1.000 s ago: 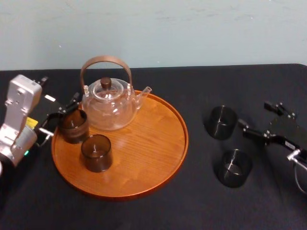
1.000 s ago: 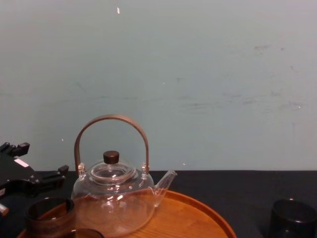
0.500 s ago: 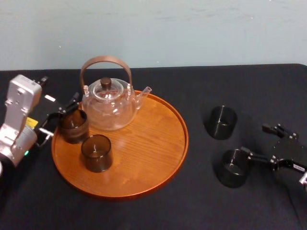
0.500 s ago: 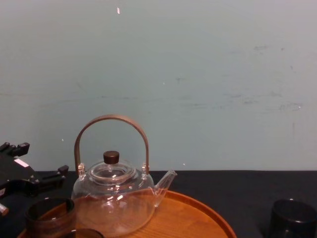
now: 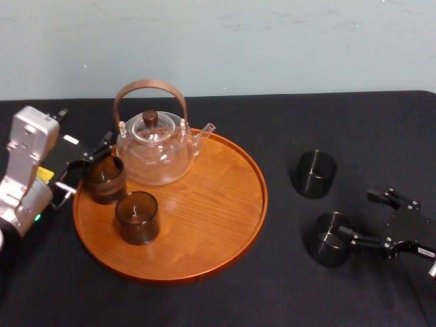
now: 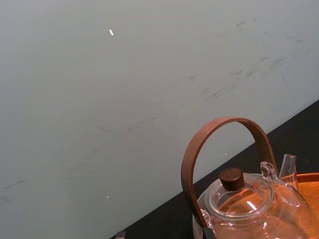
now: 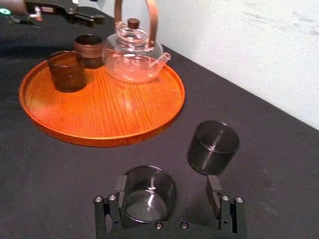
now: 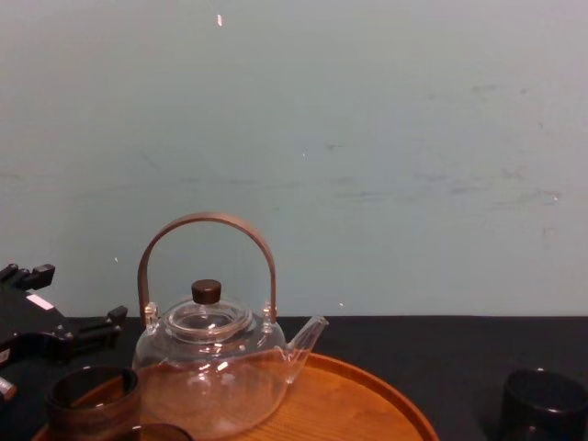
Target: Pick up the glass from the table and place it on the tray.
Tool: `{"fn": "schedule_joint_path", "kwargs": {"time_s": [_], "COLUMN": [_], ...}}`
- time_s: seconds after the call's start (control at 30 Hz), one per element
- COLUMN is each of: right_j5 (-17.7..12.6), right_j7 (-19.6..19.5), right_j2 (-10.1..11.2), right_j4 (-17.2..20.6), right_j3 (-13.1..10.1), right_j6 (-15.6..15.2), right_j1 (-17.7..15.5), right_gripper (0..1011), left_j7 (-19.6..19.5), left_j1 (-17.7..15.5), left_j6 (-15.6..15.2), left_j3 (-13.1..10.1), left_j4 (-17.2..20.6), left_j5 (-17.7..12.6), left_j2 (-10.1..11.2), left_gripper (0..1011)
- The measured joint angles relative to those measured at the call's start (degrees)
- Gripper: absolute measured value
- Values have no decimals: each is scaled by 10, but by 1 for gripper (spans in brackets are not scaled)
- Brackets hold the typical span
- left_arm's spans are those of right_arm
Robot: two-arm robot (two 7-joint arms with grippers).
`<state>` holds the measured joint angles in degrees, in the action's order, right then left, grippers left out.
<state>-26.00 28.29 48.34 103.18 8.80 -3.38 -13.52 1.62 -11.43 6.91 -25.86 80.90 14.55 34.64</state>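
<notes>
Head view: glass [image 5: 323,245] by rt claw [image 5: 355,213]

A pale blue-green wall [image 5: 272,48] is standing behind a table [image 5: 354,116] that is lying under a black cloth. Faint grey scuff marks [image 8: 441,191] are running across the wall. Soft, even light is falling.

Soft, even light; faint glints (on the teapot [image 5: 153,153]).

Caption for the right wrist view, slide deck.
Open right gripper at the nearest glass on the table; second glass and tray with teapot beyond.
</notes>
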Motion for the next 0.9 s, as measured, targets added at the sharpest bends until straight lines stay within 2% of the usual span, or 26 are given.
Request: {"fn": "schedule_joint_path", "kwargs": {"time_s": [0.6, 0.9], "right_j5": [10, 11], "right_j7": [17, 18], "right_j2": [-8, -5], "right_j4": [18, 21], "right_j3": [2, 3], "right_j6": [4, -9], "right_j1": [-4, -11], "right_gripper": [1002, 1003], "left_j7": [0, 0], "left_j1": [0, 0], "left_j6": [0, 0], "left_j3": [0, 0], "left_j4": [0, 0], "left_j5": [0, 0], "left_j2": [0, 0], "left_gripper": [1001, 1001]}}
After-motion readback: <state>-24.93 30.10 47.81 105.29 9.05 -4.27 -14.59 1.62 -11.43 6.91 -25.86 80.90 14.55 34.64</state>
